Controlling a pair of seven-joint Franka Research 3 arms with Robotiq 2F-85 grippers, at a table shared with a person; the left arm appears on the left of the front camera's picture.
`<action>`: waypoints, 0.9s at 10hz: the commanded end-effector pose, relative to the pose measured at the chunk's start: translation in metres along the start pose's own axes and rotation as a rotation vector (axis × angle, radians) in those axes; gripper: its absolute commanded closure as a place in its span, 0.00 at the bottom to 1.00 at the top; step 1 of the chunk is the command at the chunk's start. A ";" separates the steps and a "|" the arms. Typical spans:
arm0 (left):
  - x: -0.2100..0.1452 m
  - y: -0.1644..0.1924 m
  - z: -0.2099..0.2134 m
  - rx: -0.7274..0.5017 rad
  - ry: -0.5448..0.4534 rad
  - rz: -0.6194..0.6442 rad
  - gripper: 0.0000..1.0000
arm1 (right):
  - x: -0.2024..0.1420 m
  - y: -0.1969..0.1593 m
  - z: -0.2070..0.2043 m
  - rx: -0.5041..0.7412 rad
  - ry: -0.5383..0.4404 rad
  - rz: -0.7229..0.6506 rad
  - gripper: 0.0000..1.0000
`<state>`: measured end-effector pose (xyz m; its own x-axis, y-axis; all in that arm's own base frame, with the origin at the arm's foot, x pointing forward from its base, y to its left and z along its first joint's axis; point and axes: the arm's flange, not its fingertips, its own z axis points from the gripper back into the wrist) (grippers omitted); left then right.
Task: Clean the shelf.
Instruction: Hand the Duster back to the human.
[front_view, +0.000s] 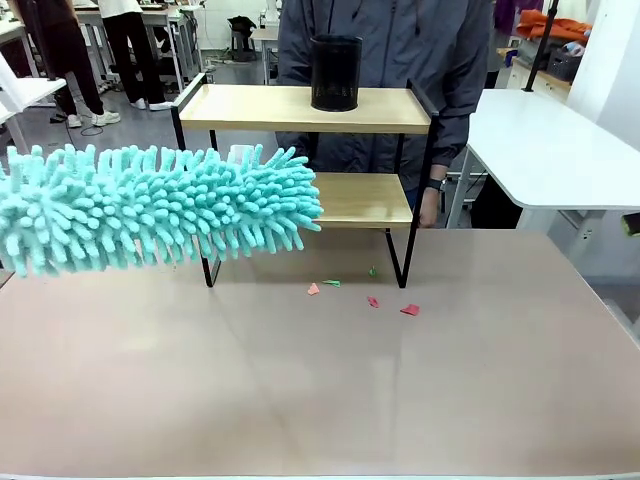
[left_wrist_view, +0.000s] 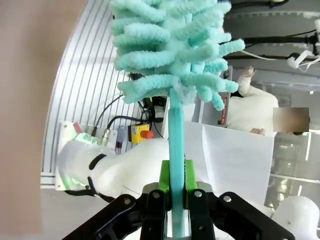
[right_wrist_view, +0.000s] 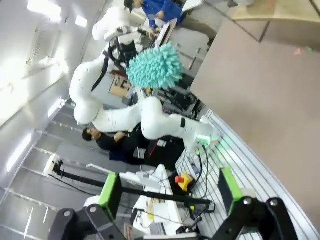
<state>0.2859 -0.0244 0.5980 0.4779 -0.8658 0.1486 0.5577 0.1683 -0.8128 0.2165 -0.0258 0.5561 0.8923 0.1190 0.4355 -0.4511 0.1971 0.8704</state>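
The shelf (front_view: 300, 108), two light wooden boards in a thin black frame, stands at the far middle of the table, and a corner of the shelf (right_wrist_view: 280, 15) appears at the top right of the right wrist view. A fluffy turquoise duster (front_view: 150, 207) reaches in from the left, its tip in front of the lower board's left end. My left gripper (left_wrist_view: 176, 187) is shut on the duster's (left_wrist_view: 172, 55) turquoise handle. My right gripper (right_wrist_view: 170, 192) is open, held off the table's side, with nothing between its fingers. The duster (right_wrist_view: 154, 67) is far from it.
A black cylindrical holder (front_view: 335, 72) stands on the top board. Small red and green scraps (front_view: 365, 293) lie on the brown table in front of the shelf. A person (front_view: 385, 45) stands behind it, one hand (front_view: 430, 205) hanging by its right legs. A white table (front_view: 560, 150) sits at the right.
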 end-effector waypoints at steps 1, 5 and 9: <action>0.046 0.014 -0.007 -0.040 0.157 -0.032 0.88 | 0.031 -0.003 -0.034 -0.023 0.149 0.067 0.00; 0.123 0.017 -0.022 -0.061 0.417 -0.113 0.88 | 0.061 -0.034 -0.150 0.030 0.278 0.104 0.00; 0.158 0.022 -0.037 -0.109 0.538 -0.226 0.88 | 0.045 -0.039 -0.224 0.096 0.387 0.109 0.00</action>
<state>0.3223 -0.2032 0.5317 -0.0226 -0.9995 0.0204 0.5344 -0.0293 -0.8447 0.2698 0.1817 0.5022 0.7759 0.4824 0.4066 -0.5164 0.1153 0.8486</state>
